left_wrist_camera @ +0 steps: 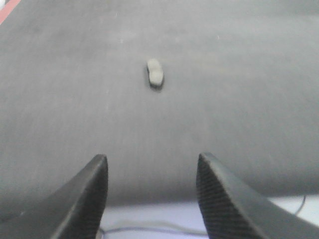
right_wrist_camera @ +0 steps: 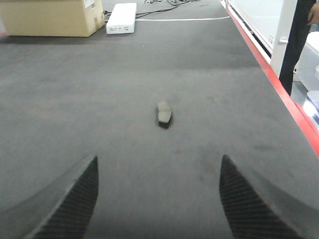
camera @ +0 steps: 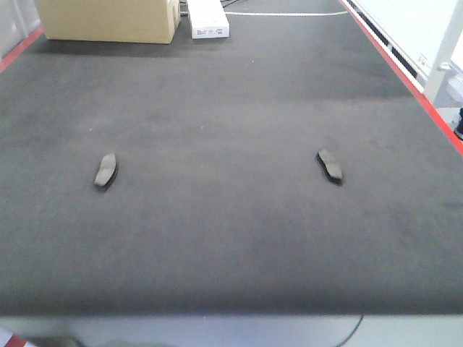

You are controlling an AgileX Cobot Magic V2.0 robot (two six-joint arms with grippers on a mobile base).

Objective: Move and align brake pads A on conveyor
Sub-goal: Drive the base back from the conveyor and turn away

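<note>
Item 1: conveyor point(camera: 231, 238); wide dark charcoal belt of rough matte fabric, with a red edge stripe point(camera: 405, 76) down the right of the frame; it carries every piece listed below.

Item 2: left brake pad point(camera: 105, 170); small flat dark-grey curved pad, lighter friction face up; lies left of centre in the front view, touching nothing.

Item 3: right brake pad point(camera: 330, 165); same type; lies right of centre, tilted the opposite way; the two are well apart and not parallel, so I judge the aligning not yet done; no other pads show.

Item 4: my left gripper point(left_wrist_camera: 152, 159); black textured fingers spread wide, holding nothing; what I take to be the left brake pad point(left_wrist_camera: 155, 73) sits upper centre of this wrist view, ahead of the gap between the fingers and well apart from them.

Item 5: my right gripper point(right_wrist_camera: 158, 159); likewise spread and empty; the right brake pad point(right_wrist_camera: 164, 113) lies mid-frame, ahead and nearly centred; I judge each gripper is held wide and lined up this way to straddle its pad on approach.

Item 6: tan cardboard box point(camera: 108, 18) and white rectangular case point(camera: 210, 20); upper left, at the far end; not task pieces.
</note>
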